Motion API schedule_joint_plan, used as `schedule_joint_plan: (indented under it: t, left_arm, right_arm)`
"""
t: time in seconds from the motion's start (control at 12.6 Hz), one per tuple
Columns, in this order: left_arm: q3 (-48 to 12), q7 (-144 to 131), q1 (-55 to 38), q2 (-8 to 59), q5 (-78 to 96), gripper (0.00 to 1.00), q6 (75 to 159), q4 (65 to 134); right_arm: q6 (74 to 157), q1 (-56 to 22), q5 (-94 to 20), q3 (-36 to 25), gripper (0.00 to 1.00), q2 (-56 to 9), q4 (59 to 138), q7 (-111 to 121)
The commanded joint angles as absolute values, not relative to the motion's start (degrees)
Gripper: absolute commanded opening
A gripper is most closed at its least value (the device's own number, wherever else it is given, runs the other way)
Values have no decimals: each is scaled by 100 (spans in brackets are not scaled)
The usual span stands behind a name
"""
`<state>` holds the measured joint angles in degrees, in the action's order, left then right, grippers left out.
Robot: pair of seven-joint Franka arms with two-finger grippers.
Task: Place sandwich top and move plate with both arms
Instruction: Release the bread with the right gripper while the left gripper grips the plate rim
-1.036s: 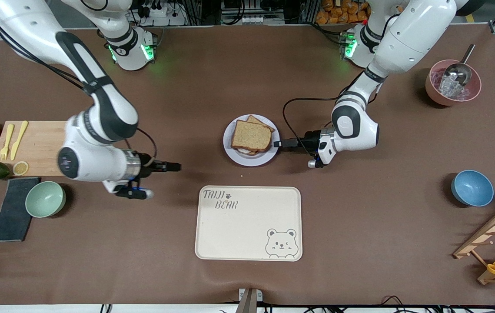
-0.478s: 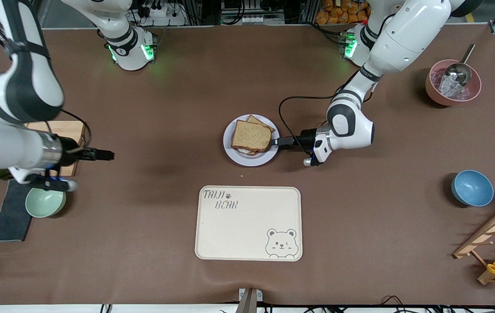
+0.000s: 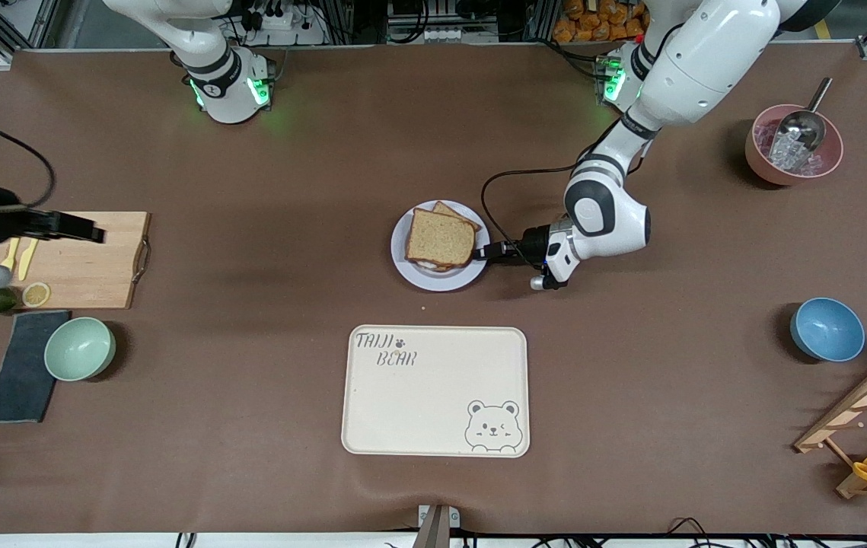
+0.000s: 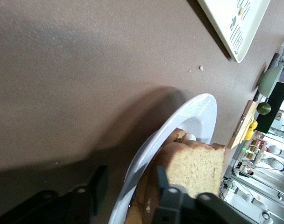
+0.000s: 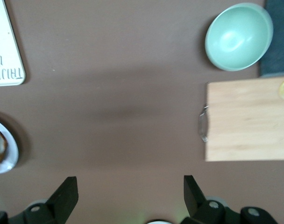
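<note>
Sandwich top (image 3: 440, 237) sits on plate (image 3: 419, 281). Left tool (image 3: 485, 253), fingers straddling the plate's 3 o'clock rim, grip unconfirmed. Right tool (image 3: 90, 233) spread, moving over cutting board (image 3: 87, 274); it likely must take the 9 o'clock rim next.

Sandwich top (image 3: 440, 237) on plate (image 3: 424, 279), tray (image 3: 433, 396) nearer the camera

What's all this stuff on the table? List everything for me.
plate: one, pale lavender-grey, mid-table
sandwich top: one, tan-brown, on the stack on the plate
tray: one, cream, nearer the camera than the plate
green bowl: one, toward the right arm's end
blue bowl: one, toward the left arm's end
pink bowl: one, holding a scoop, left arm's end
cutting board: one, wooden, right arm's end
cloth: one, dark, beside the green bowl
left end effector: black, at the plate's rim
right end effector: black, open, over the cutting board
</note>
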<state>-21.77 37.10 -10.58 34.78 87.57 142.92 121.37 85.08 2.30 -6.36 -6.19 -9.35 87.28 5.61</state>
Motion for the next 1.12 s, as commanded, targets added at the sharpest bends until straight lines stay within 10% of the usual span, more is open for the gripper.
schedule_joint_plan:
  t: [0.0, 1.04]
  left_arm:
    - [-2171, 3894, -1125, 3472, 8956, 1, 14396, 12164]
    - [-2232, 3929, -888, 2628, 9562, 0, 14379, 12454]
  right_arm:
    - [8464, 123, -545, -1028, 100, -1019, 8377, 1055]
    - [9404, 228, -123, -748, 100, 124, 9792, 422]
